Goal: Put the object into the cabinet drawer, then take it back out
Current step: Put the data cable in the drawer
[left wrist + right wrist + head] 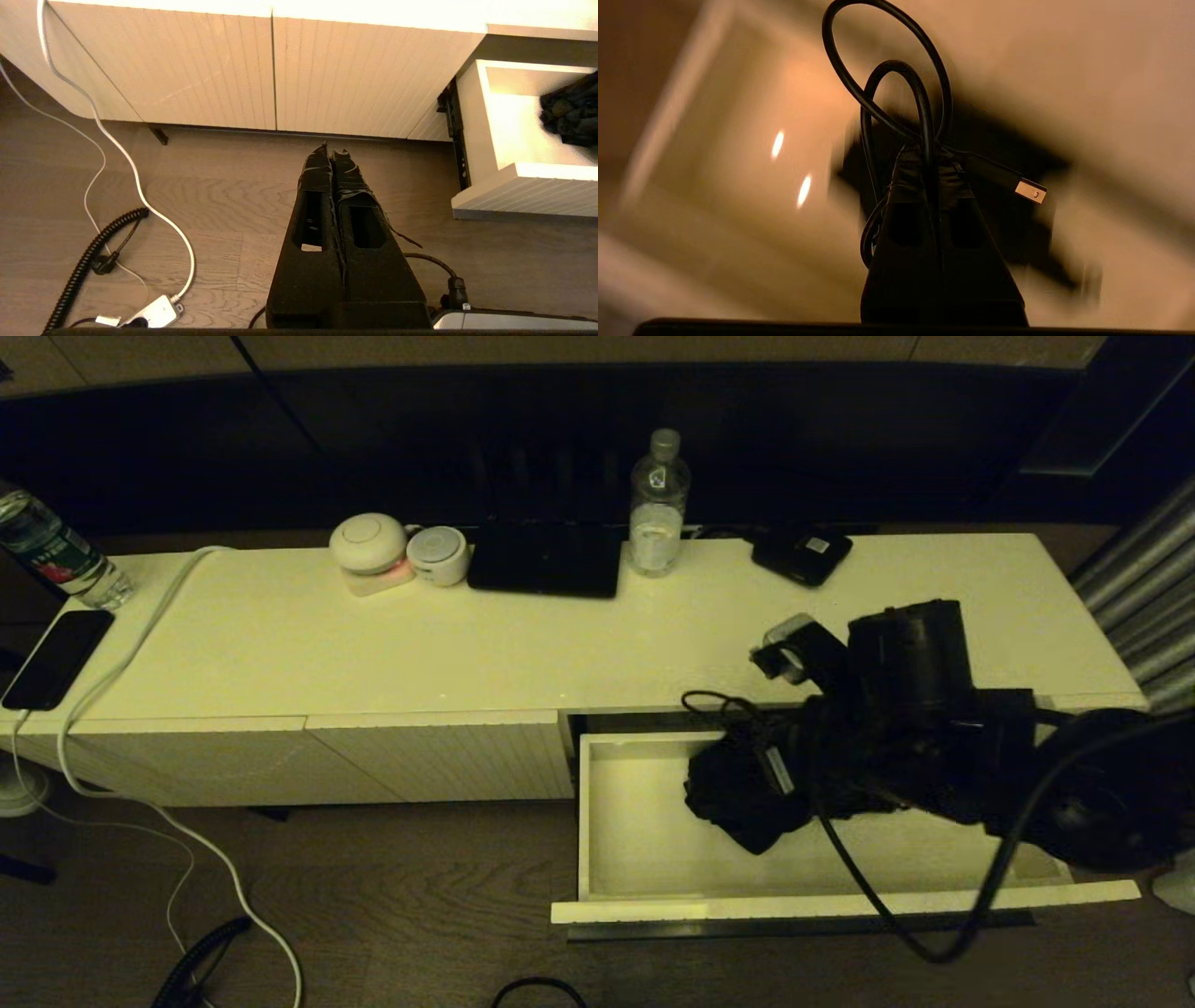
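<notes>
– Two worries, as we see it. Our right hand point(929, 161) is clamped shut on the cable point(882, 93), pinching only a few strands of the coil, and the rest hangs loose.

– Where do we have the cable?

– Over the open drawer point(635, 859), near its back edge. We cannot tell whether the bundle touches the drawer's bottom or hangs above it.

– So what goes wrong first?

– We judge the coil could slip. The grip is on thin, round cord, so a quick swing could pull a strand out and the bundle would sag or drop short of where we want it.

– And the second?

– Snagging. One loop stands up close to the front edge of the surface point(467, 644), and the plug point(1031, 191) sticks out sideways. If we move back under that edge, either could catch there, or on the drawer's side wall, and drag the cable out of our grip.

– Does our left hand point(332, 151) matter?

– Not much. It sits closed and parked low over the floor point(210, 200), well apart from the drawer, so it cannot steady anything.
</notes>
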Controlling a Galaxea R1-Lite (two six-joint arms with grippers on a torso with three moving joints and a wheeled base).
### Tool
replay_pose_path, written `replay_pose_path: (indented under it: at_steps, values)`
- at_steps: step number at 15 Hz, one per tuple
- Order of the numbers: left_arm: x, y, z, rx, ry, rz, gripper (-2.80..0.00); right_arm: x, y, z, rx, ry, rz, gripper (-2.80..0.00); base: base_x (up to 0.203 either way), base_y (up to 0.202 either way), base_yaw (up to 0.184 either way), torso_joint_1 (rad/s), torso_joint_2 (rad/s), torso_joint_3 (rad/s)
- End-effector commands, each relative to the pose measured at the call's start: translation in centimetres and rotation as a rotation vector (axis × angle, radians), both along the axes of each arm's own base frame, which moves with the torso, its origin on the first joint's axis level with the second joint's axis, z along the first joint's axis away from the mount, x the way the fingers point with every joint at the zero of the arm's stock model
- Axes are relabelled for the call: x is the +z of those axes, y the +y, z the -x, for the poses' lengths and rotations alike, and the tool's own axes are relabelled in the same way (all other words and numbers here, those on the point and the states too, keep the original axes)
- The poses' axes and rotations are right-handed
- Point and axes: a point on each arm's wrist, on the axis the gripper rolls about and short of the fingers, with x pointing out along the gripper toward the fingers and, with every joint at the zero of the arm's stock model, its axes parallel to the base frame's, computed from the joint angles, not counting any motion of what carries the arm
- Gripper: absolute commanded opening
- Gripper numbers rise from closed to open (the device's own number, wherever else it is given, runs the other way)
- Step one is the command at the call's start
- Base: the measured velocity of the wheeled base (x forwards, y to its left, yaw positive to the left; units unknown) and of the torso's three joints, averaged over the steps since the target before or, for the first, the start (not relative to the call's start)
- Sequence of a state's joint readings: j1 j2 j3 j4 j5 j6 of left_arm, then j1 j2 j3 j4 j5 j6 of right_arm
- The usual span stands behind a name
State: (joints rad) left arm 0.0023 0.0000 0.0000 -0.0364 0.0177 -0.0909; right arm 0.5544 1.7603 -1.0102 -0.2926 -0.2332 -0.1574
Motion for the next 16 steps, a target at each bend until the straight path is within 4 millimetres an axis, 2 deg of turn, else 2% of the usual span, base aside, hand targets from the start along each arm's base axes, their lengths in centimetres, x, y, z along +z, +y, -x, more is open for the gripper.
replay_pose_path:
  at_steps: [1, 5, 7, 12, 16]
  values:
    - [0.0, 0.0, 0.0, 0.001, -0.002, 0.001, -2.80, -0.2, -2.0, 3.0, -0.062, 0.089, -0.061, -2.80, 0.000, 0.000, 0.000, 0.000, 0.00, 0.000]
    - [0.0, 0.0, 0.0, 0.001, -0.002, 0.001, -2.80, -3.0, -3.2, 4.3, -0.142, 0.191, -0.033, -2.80, 0.000, 0.000, 0.000, 0.000, 0.00, 0.000]
    - [0.0, 0.0, 0.0, 0.001, -0.002, 0.001, -2.80, -3.8, -4.2, 3.2, -0.196, 0.196, -0.034, -2.80, 0.000, 0.000, 0.000, 0.000, 0.00, 0.000]
    - [0.0, 0.0, 0.0, 0.001, -0.002, 0.001, -2.80, -6.3, -4.6, -0.8, -0.275, 0.169, -0.072, -2.80, 0.000, 0.000, 0.000, 0.000, 0.00, 0.000]
    - [0.0, 0.0, 0.0, 0.001, -0.002, 0.001, -2.80, -7.9, -3.7, -3.2, -0.281, 0.124, -0.110, -2.80, 0.000, 0.000, 0.000, 0.000, 0.00, 0.000]
